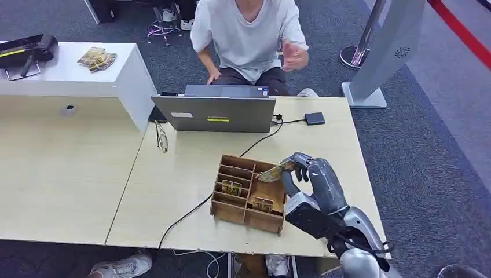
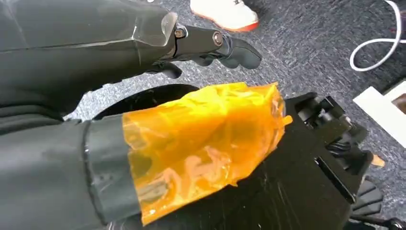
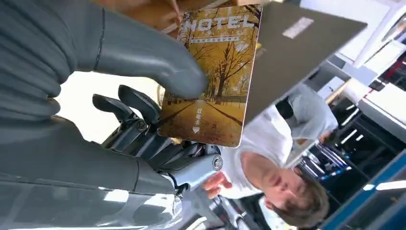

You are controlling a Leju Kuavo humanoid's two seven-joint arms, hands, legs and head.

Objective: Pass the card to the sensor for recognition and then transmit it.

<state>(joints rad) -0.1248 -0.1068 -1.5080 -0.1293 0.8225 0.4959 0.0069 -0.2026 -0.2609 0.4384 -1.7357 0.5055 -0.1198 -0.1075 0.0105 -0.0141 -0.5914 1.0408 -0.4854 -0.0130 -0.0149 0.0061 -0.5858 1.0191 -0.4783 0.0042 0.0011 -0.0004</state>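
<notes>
My right hand (image 1: 315, 179) holds a yellow hotel card (image 1: 273, 172) just above the right side of a wooden divider box (image 1: 223, 211). In the right wrist view the card (image 3: 215, 72), printed with autumn trees, is pinched between the thick thumb (image 3: 158, 62) and the dark fingers (image 3: 139, 108). A small black sensor pad (image 1: 314, 119) lies on the table's far right, wired to the laptop (image 1: 214, 113). My left hand (image 2: 86, 72) hangs over the floor holding nothing, its fingers (image 2: 215, 43) stretched out and orange tape on its thumb (image 2: 206, 143).
Two more cards (image 1: 231, 187) lie in the box's compartments. A person (image 1: 249, 35) sits behind the laptop with one hand raised. Glasses (image 1: 161, 137) lie left of the laptop, and a black cable (image 1: 185, 214) crosses the table. A white counter (image 1: 124, 75) stands at far left.
</notes>
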